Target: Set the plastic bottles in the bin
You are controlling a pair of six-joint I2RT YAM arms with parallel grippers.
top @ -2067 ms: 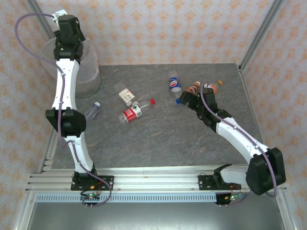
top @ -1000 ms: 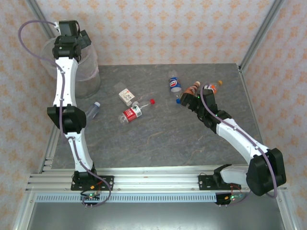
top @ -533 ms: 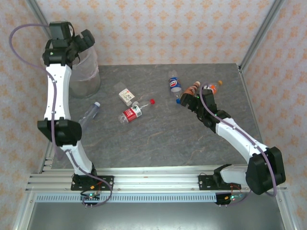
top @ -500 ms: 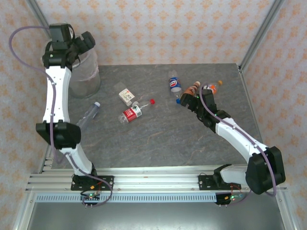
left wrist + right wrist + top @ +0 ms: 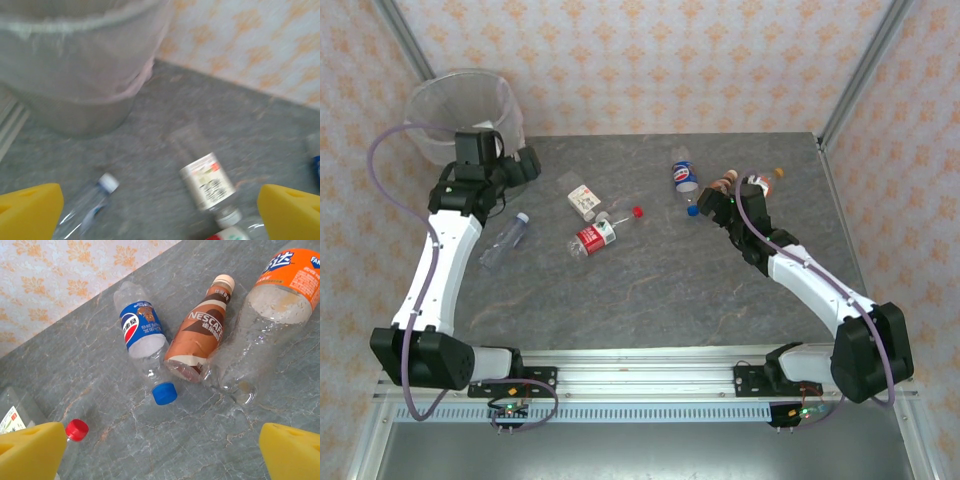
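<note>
Plastic bottles: at least six lay on the surface (image 5: 650,290), none in either pincer. The bin (image 5: 507,110) was too hazy for us to say what it held.

What changed: half a second earlier the left arm was up over the bin. It had since swung down off it, and the left pincer (image 5: 528,165) hung well above the surface, near the bin's base. Its jaws were spread fully, with nothing between the yellow pads (image 5: 30,210). We read that as a drop-off finished and the return for the next pick begun. That is our guess; no release was seen. None of the bottles on the surface had shifted over that stretch.

Layout, from the bin outward:
- blue-capped bottle (image 5: 505,240), nearest the bin
- white-green bottle (image 5: 583,200), next out
- red-label bottle (image 5: 592,238), just beyond that one
- well away from the bin, a cluster of Pepsi bottle (image 5: 142,332), Nescafe bottle (image 5: 200,337) and Fanta bottle (image 5: 272,315), lying side by side and touching

The right pincer (image 5: 708,207) had barely moved. It hovered at that cluster, jaws wide and empty.

We judged most of the task was left. The left arm's likely next pick was the blue-capped or the white-green bottle, both in its wrist view. The cluster sat farthest from the bin, so that would be the long haul.
</note>
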